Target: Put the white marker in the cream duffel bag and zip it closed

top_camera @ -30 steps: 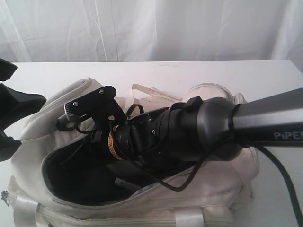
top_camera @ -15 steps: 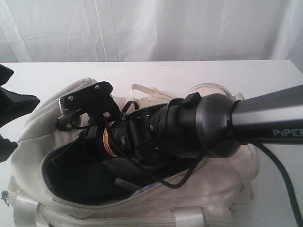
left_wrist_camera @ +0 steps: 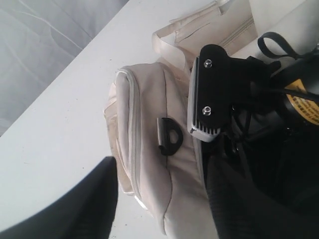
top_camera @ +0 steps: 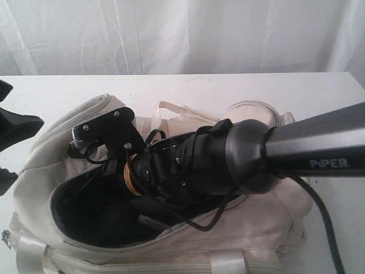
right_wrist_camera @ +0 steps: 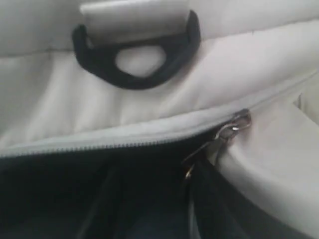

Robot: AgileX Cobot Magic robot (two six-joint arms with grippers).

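The cream duffel bag (top_camera: pixel 268 228) lies on the white table with its top flap unzipped and a dark inside. A slim pale stick with a dark end, seemingly the white marker (top_camera: pixel 153 222), rests just inside the opening. My right arm reaches across, and its wrist dips into the bag's left end. In the right wrist view my right gripper (right_wrist_camera: pixel 154 199) has dim fingers standing apart in the dark mouth, beside the grey zipper pull (right_wrist_camera: pixel 234 125). My left gripper (top_camera: pixel 25 148) hangs open off the bag's left end, the bag's end (left_wrist_camera: pixel 149 114) showing between its fingers untouched.
A black strap loop (left_wrist_camera: pixel 169 137) sits on the bag's end panel. Webbing handles (top_camera: pixel 171 108) lie across the bag's far side. A black cable (top_camera: pixel 319 211) trails from the right arm. White curtain (top_camera: pixel 182 34) hangs behind the table's far edge.
The right arm's wrist has shifted a little lower and toward the bag's mouth. The left gripper has drifted slightly left and down.
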